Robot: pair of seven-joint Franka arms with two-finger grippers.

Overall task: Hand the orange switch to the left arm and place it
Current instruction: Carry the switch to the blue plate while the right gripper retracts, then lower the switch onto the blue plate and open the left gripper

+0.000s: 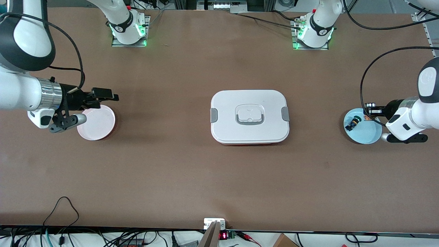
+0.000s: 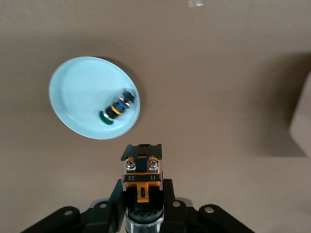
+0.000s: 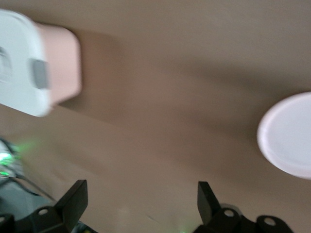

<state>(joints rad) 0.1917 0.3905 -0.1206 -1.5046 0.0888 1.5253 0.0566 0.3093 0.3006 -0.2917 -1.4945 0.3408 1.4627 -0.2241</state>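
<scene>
Left tool (image 2: 142, 191) partly hides orange switch (image 2: 142, 170)

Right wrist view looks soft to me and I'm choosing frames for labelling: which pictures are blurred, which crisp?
Right wrist view: smeared, the box and pink plate have streaked edges. Left wrist view: fairly crisp, screws on the orange switch held by the left gripper read clearly, over bare table beside the blue plate. Front view: sharp, soft shadows under the box.

A broad brown table (image 1: 192, 171) spreads below me, evenly lit; black cables (image 1: 61, 212) trail along its near edge; a small red display (image 1: 223, 235) glows there.
</scene>
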